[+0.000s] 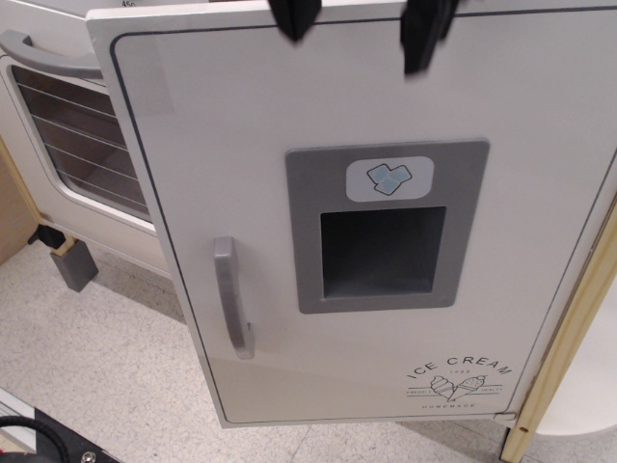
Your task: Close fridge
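Note:
The white fridge door (289,116) fills most of the view, with a grey recessed dispenser panel (386,227), a grey vertical handle (231,297) at its left and an "ICE CREAM" logo (460,384) at the lower right. The door's left edge stands out in front of the oven beside it. My gripper (359,29) comes in from the top edge. Its two black fingertips (294,17) are spread apart and hold nothing, just in front of the door's upper part.
A white oven door (72,125) with a wire-lined window and a horizontal grey handle (43,53) stands at the left. A pale wooden post (569,328) runs down the right side. A speckled floor (96,357) lies below. A grey block (72,262) sits by the oven's foot.

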Controlling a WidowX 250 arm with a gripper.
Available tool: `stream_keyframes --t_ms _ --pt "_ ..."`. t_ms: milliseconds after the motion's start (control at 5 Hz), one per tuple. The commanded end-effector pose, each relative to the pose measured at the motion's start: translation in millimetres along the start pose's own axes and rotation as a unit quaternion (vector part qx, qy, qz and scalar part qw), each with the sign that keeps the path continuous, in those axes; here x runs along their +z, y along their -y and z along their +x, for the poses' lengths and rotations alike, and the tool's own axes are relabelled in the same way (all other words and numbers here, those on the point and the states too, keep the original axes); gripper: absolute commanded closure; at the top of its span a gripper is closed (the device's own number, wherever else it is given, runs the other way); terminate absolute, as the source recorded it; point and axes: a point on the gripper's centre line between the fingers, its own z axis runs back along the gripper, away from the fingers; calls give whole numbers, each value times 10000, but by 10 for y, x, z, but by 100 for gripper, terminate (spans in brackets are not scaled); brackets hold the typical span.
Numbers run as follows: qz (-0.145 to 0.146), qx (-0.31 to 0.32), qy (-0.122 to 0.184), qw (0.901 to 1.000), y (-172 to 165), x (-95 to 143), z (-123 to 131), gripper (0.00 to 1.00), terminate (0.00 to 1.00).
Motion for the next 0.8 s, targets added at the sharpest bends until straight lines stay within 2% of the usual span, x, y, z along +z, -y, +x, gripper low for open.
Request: stream_keyframes --t_ms 0,200,400,600 --pt "252 59 140 9996 -20 -327 -247 0 0" --pt "312 175 287 9989 -45 -527 -275 0 0" --pt "523 446 449 9966 -111 -687 -250 0 0" --pt "493 828 621 9934 -206 -801 -131 0 0"
